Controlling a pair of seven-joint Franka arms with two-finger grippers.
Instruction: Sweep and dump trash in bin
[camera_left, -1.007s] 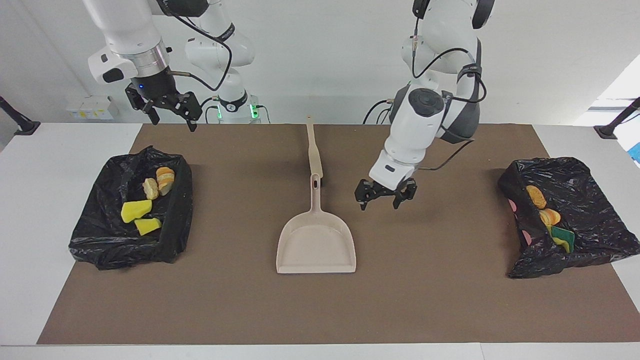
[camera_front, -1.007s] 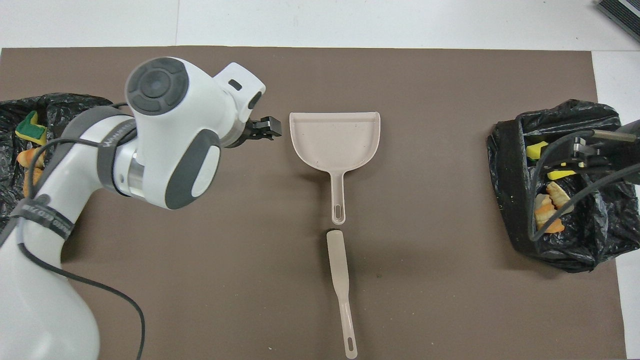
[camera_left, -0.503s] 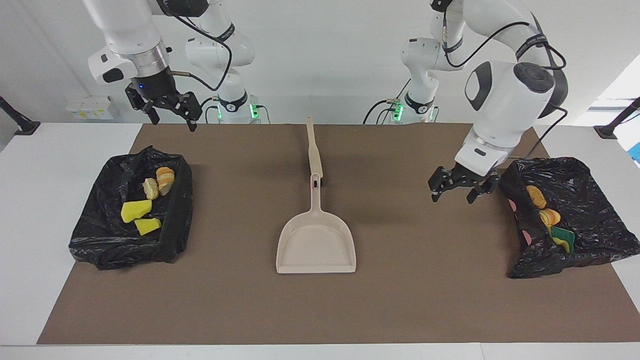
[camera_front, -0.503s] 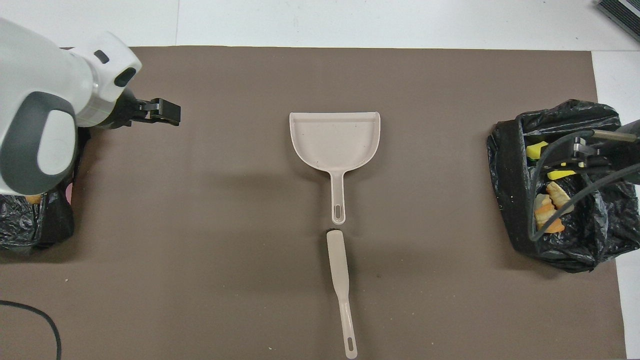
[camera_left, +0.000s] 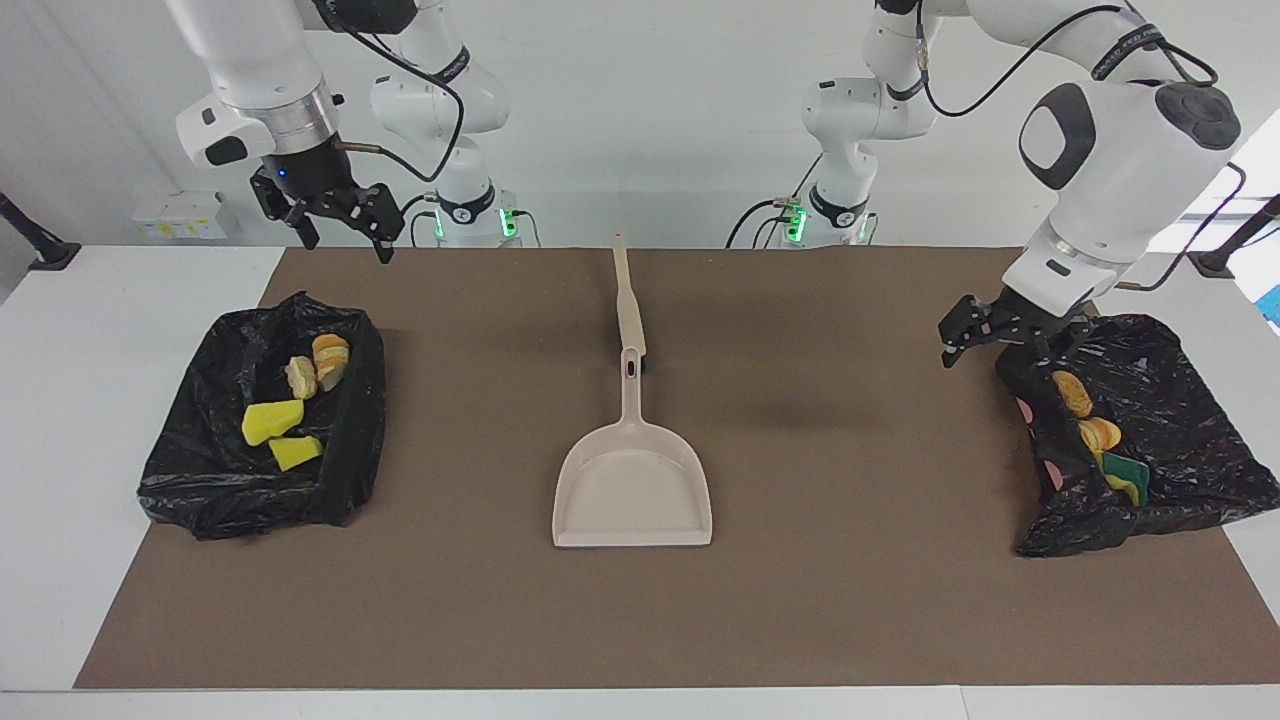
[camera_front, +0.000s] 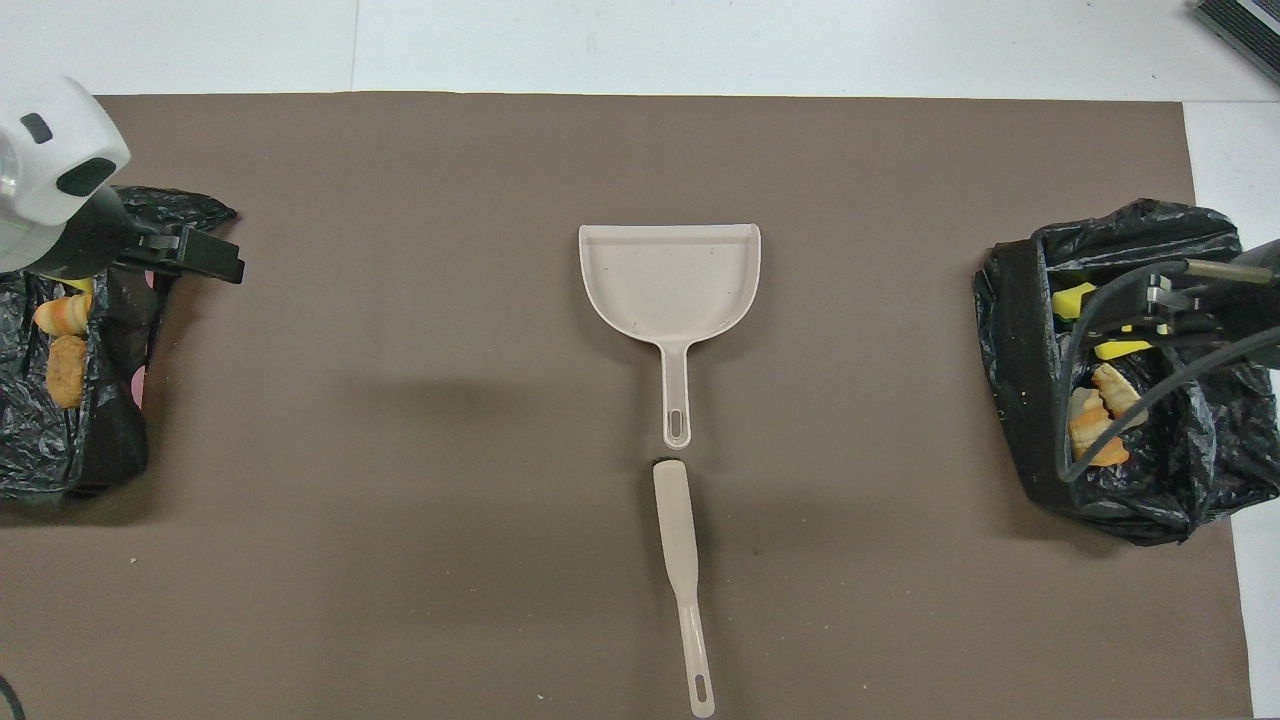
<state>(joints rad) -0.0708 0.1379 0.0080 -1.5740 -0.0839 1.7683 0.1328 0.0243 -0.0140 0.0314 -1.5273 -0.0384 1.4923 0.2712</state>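
Brown mat on white table

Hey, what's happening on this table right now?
Nothing is being handled. The dustpan and brush lie in the middle of the brown mat, and the trash sits in two black-bagged bins at the table's ends. The left gripper hangs open, holding nothing, over the edge of one bin; the right gripper waits open above the mat, by the other.

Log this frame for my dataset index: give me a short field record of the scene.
trash: all in the two black bins, none on the mat
dustpan: empty, flat mid-mat
brush: lying in line with the dustpan handle, nearer the robots
left gripper: open, empty, over its bin's edge
right gripper: open, empty, raised near its bin
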